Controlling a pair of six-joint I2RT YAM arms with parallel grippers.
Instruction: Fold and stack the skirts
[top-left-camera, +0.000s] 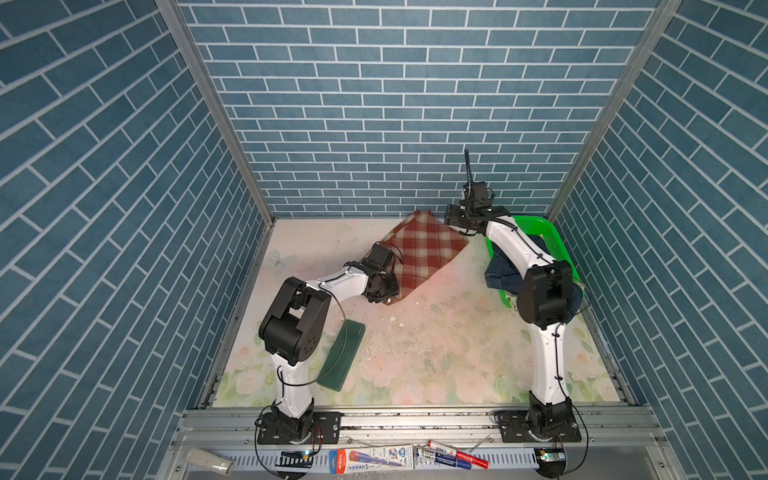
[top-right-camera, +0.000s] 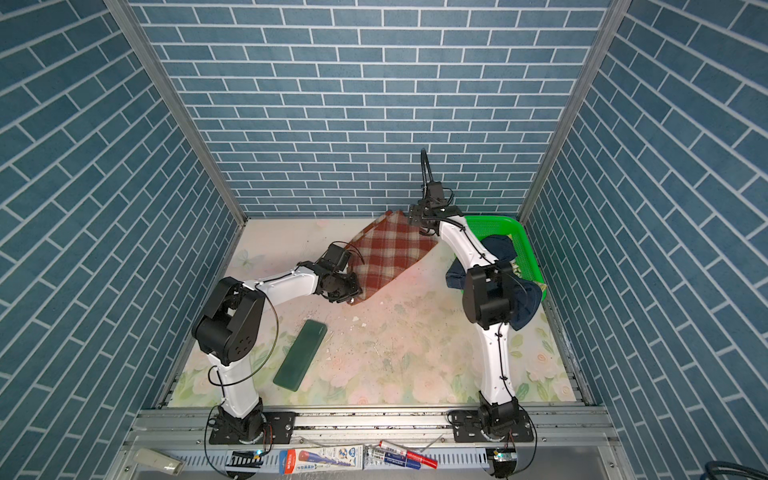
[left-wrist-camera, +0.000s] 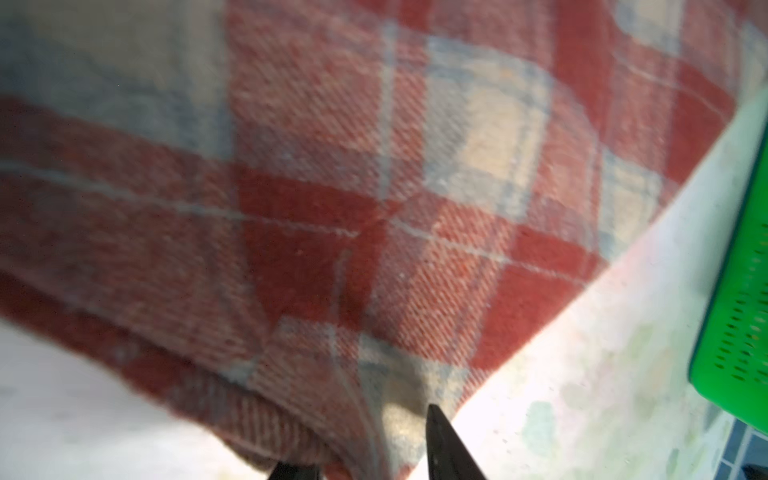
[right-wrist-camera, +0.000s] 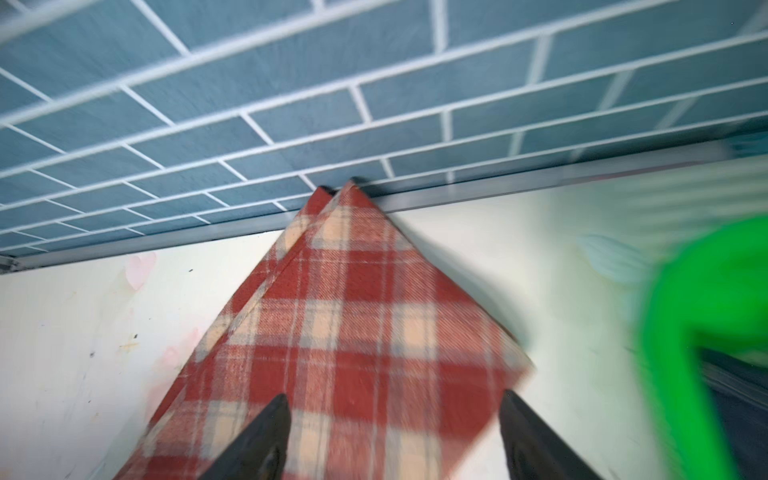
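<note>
The rust-red and cream plaid skirt (top-left-camera: 424, 253) (top-right-camera: 388, 253) lies folded flat at the back of the table. My left gripper (top-left-camera: 386, 291) (left-wrist-camera: 361, 440) is at its near left corner, jaws apart with the folded corner (left-wrist-camera: 395, 399) lying between them. My right gripper (top-left-camera: 454, 223) (right-wrist-camera: 395, 399) hovers over the skirt's far right corner (right-wrist-camera: 478, 353), open wide and holding nothing. The dark blue denim skirt (top-left-camera: 503, 274) (top-right-camera: 498, 249) hangs over the rim of the green basket, partly hidden by the right arm. A scrap of cream printed cloth (top-right-camera: 518, 267) shows beside it.
The green mesh basket (top-left-camera: 540, 224) (top-right-camera: 498, 220) (left-wrist-camera: 739, 291) stands in the back right corner. A flat dark green pad (top-left-camera: 343, 353) (top-right-camera: 301, 353) lies near the left arm's base. Blue brick walls close in the back and both sides.
</note>
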